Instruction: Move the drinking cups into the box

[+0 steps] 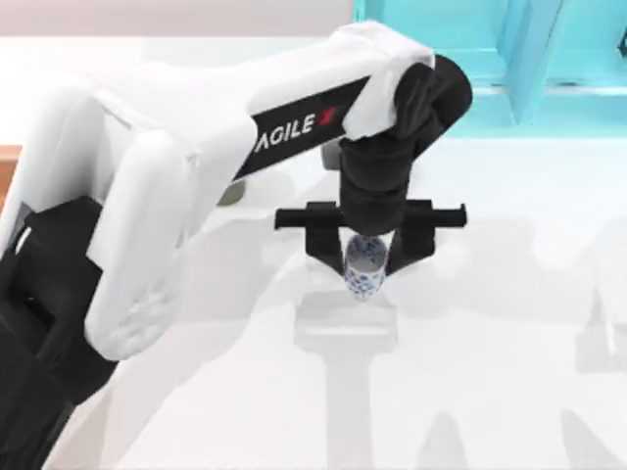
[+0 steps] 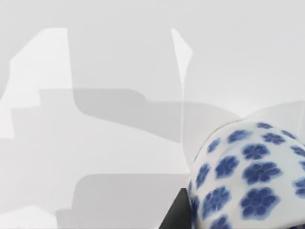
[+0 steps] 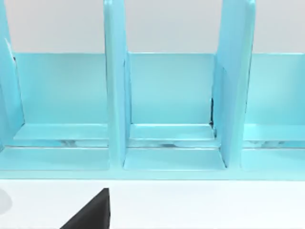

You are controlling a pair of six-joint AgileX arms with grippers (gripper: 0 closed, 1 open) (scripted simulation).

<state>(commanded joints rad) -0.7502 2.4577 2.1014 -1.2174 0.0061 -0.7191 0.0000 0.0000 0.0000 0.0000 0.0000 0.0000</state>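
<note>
Where the white table (image 1: 490, 372) lies bare near its middle, the white cup with blue flowers (image 1: 364, 264) sits clamped between the two black fingers of the left tool (image 1: 367, 257), above the tabletop. A dark olive cup (image 1: 233, 194) peeks out behind the left arm. The cyan shelf unit (image 1: 529, 59) stands at the far right. An orange-brown box (image 1: 8, 171) edge shows at far left.

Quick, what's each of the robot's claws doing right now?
Left gripper: closed on the blue-flowered white cup, above the table.
Right gripper: can't tell; it faces the cyan shelf unit.
</note>
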